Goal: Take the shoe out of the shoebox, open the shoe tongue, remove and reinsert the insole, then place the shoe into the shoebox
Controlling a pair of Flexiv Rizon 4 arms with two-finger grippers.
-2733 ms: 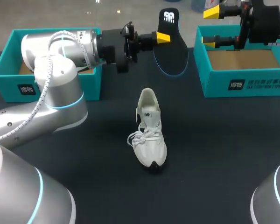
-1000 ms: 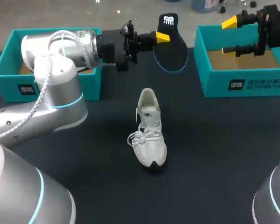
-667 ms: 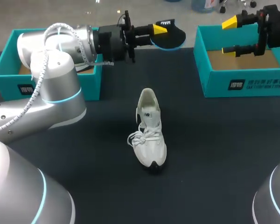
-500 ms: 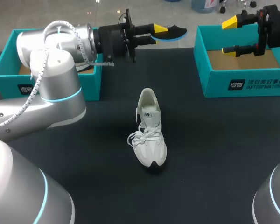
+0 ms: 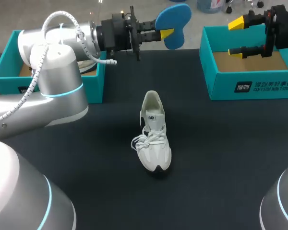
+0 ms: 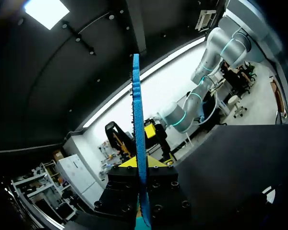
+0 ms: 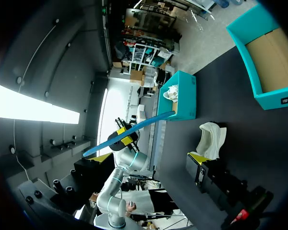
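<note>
Blue underside now faces the camera: the flat foam insole (image 5: 175, 19), pinched in the left fingers (image 5: 166, 33), has rolled over from its black face, likely readying reinsertion into the white laced sneaker (image 5: 153, 132) standing on the table (image 5: 221, 143). Right fingers (image 5: 239, 22) gape empty above the teal cardboard shoebox (image 5: 249, 86).

Even overhead light, soft shadows

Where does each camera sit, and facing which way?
Head view: above and behind, looking down on the table; both arms show.
Left wrist view: on the left arm, along the left tool, shut on the insole.
Right wrist view: on the right arm, facing across the table; open right tool shows.
Wrist views share the insole.
</note>
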